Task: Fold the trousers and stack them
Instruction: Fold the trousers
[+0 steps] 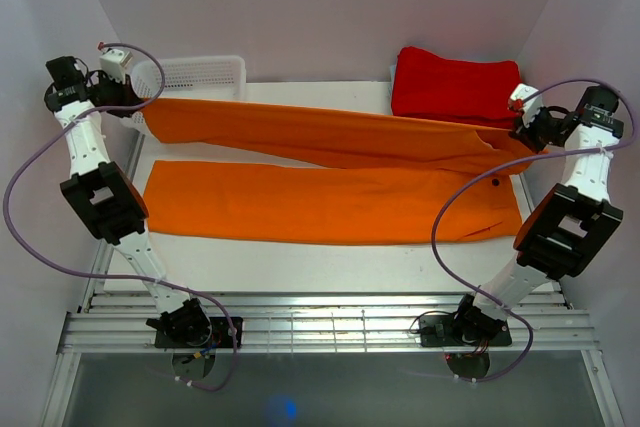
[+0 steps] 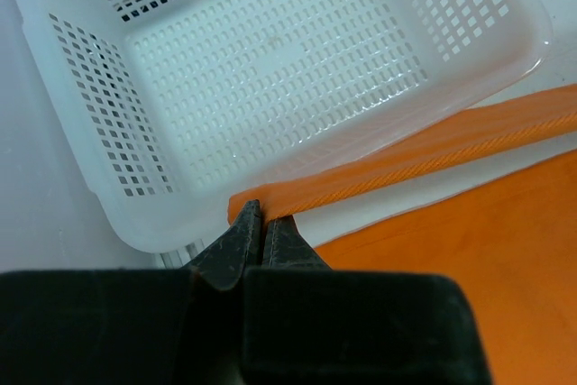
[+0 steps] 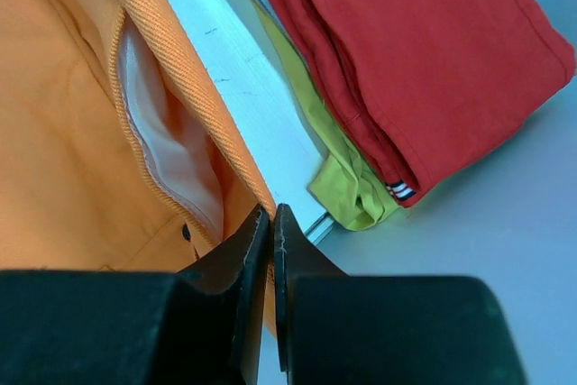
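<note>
- The white table [image 1: 300, 265] has the trousers [image 1: 330, 202] spread across it from left to right. They are bright orange.
- The near leg [image 1: 250, 207] lies flat on the table.
- The far leg [image 1: 300, 132] runs just behind it, from the left arm over to the right arm.
- The waist end is on the right, with a small dark button [image 1: 495, 183] on it.
- The left gripper [image 2: 261, 214] is at the far left. Its two fingers are pressed together, and they pinch the end of the far leg.
- The right gripper [image 3: 270, 214] is at the far right. Its fingers are pressed together too, and they pinch the edge of the waist, beside a white pocket lining [image 3: 171, 155].
- A white basket [image 2: 81, 114] full of little holes sits at the back left, just behind the left gripper. The pinched leg end is held up above its near rim.
- A folded red cloth [image 1: 455, 87] sits at the back right, near the waist.
- A yellow-green cloth [image 3: 347, 191] peeks out from under the red one.
</note>
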Robot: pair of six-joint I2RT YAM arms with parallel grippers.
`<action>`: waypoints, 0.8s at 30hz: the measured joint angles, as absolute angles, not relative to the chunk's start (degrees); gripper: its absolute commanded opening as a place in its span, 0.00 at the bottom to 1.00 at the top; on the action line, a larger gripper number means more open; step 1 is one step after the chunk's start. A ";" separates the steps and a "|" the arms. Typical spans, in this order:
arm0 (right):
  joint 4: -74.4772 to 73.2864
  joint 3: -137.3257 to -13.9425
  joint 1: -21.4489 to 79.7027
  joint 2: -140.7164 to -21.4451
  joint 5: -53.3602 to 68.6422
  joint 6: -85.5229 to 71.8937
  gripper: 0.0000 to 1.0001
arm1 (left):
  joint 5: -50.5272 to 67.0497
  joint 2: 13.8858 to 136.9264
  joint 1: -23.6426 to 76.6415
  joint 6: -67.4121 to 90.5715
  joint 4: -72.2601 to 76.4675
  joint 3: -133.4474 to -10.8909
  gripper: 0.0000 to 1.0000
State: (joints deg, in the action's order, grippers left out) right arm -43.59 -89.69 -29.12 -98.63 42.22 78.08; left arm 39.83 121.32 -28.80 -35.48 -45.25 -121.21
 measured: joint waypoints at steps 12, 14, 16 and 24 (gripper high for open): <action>-43.00 -91.09 -30.30 -97.73 46.30 75.13 0.08 | 40.73 120.22 -28.93 -32.42 -41.65 -121.93 0.00; -42.87 -91.09 -30.30 -97.62 46.72 75.09 0.08 | 40.77 120.22 -28.93 -32.03 -40.97 -122.54 0.00; -42.70 -91.07 -30.30 -97.38 47.09 75.20 0.08 | 40.99 120.20 -28.93 -31.75 -39.94 -122.74 0.00; -41.91 -87.48 -31.07 -92.25 48.31 79.61 0.08 | 42.81 116.77 -30.81 -31.55 -36.82 -116.38 0.00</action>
State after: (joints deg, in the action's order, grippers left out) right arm -41.91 -87.48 -31.07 -92.25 48.31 79.61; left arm 42.81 116.77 -30.81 -31.55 -36.82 -116.38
